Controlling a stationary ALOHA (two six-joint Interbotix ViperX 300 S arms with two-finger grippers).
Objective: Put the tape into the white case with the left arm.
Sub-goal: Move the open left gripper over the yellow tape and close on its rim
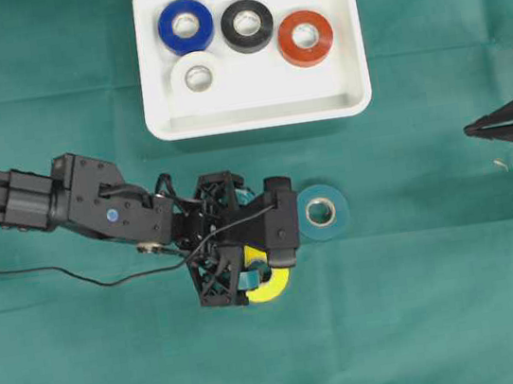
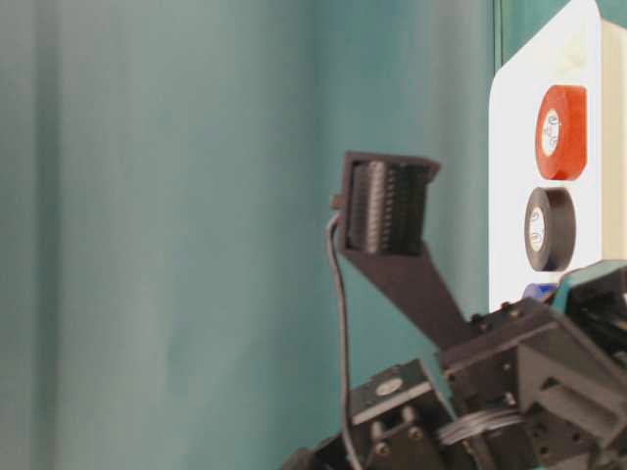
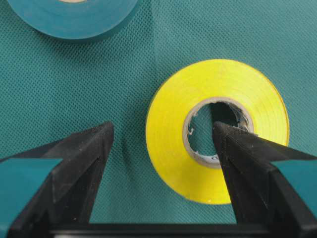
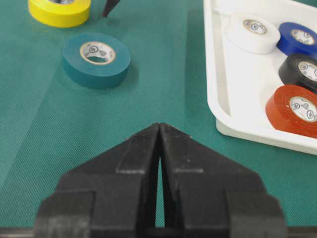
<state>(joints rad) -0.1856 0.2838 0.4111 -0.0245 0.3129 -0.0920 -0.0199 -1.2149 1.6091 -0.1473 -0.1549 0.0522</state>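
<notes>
Yellow tape roll [image 3: 216, 131] flat on green-clothed counter [image 1: 462, 297], left hand [image 3: 163, 133] spread, one finger in its core, one outside, white case [image 1: 343, 38] far off holding four rolls, right hand [image 4: 159, 130] pressed together.

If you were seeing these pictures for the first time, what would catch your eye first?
The white case at the top holds blue, black, red and white tape rolls. Below it, the left pincer stands open, one finger in the core of the yellow tape. A teal tape lies beside them on the cloth.

Left pincer [image 1: 265, 269] over yellow tape [image 1: 272, 288]
</notes>
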